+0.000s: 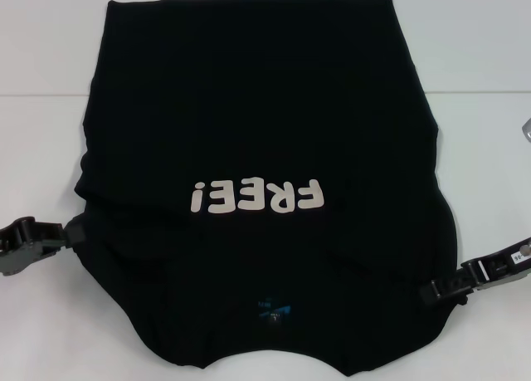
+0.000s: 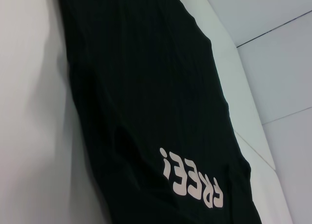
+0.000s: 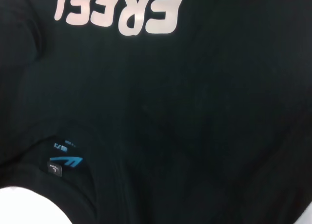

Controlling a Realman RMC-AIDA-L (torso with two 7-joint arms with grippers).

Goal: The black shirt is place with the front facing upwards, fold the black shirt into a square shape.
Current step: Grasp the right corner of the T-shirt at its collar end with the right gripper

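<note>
Both sides of the black shirt (image 1: 257, 132) are being met by grippers on the white table (image 1: 50, 57): the left gripper (image 1: 70, 234) and right gripper (image 1: 431, 292) at its edges near the collar. Whether the jaws are being closed on cloth cannot be told.

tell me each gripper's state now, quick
Left gripper: at the shirt's left edge; whether it grips cannot be told.
Right gripper: at the shirt's right edge; cannot be told either.
</note>
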